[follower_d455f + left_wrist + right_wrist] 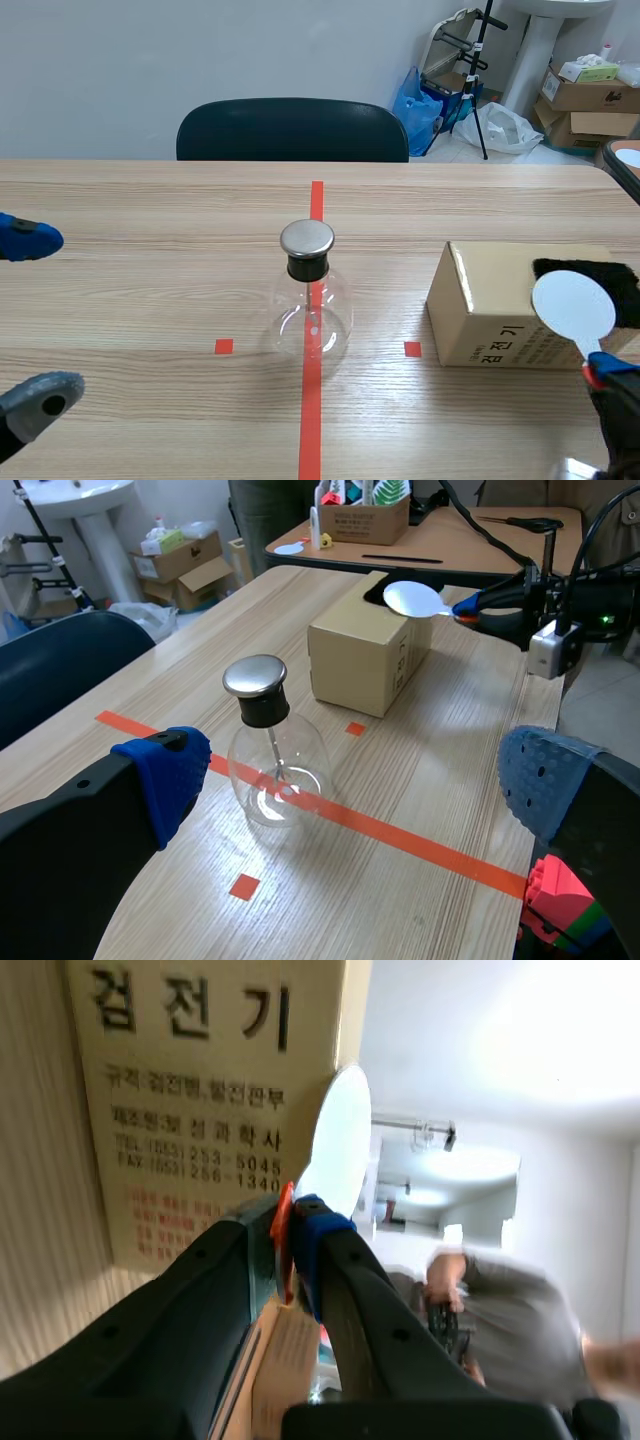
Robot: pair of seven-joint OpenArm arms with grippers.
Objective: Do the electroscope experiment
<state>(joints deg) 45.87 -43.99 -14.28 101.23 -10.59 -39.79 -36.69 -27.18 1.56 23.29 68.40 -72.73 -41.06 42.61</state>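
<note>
The left claw (35,316) hangs wide open and empty, high over the surface (150,300) and well apart from the electroscope (311,318), so nothing braces the flask. The electroscope stands upright on the red tape line (310,430), glass bulb below and metal cap (307,238) on top. A sideways knock would probably tip or slide it.

To its right sits a cardboard box (490,310) with a black patch (605,275) on top. The white disc (573,306) is over the box's near top edge; I cannot tell whether it touches. The right claw (603,370) is clamped on the disc's thin handle (590,352). With so narrow a hold, the disc may twist or slip on the way across. Coming in too low, it could also shove the cap rather than meet it gently.
</note>
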